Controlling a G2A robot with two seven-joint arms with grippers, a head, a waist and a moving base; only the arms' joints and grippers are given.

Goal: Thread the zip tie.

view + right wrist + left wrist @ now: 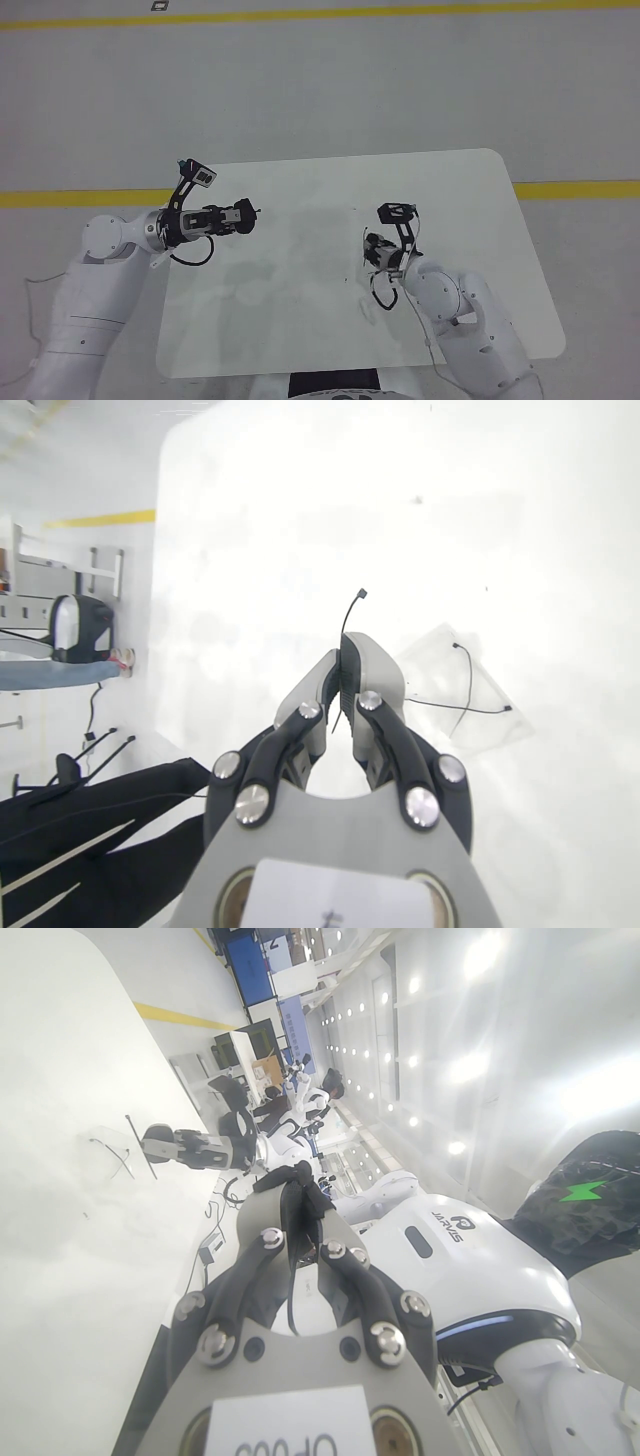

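Zip tie (350, 610) sat pinched in right gripper (341, 652), fingers clamped on strap, head poking past tips, above table (450, 200). Clear pouch (435, 670) with two spare ties (471, 680) lay just beside. Left gripper (300, 1188) hung well apart, fingers pressed together.

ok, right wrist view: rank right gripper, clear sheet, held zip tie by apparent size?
1. right gripper: largest, though it sits nearest the camera, which inflates it.
2. clear sheet: farther off.
3. held zip tie: smallest; its middle is hidden between the shut jaws.
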